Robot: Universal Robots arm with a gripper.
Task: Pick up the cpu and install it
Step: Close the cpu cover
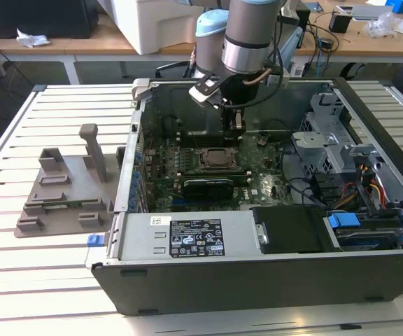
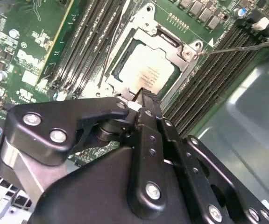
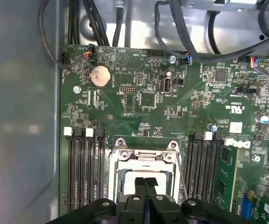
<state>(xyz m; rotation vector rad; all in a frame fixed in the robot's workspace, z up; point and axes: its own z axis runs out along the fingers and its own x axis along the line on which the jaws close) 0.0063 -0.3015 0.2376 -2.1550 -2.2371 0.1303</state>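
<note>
Plainly one cpu point(image 2: 146, 74) lies in the single socket point(image 2: 186, 52) — the hand point(image 3: 145, 181), two fingers point(image 3: 139, 186) pressed together, just above it.

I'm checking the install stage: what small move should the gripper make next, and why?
Probably lift straight up: the cpu already lies in the socket, and the gripper, shut and empty, hangs close over it.

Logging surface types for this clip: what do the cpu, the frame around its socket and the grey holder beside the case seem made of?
The cpu: pale silvery top plate, likely metal, soft sheen. The socket frame: bare bright metal by its look, glinting at edges. The grey holder: probably moulded plastic, evenly matte, no glints.
</note>
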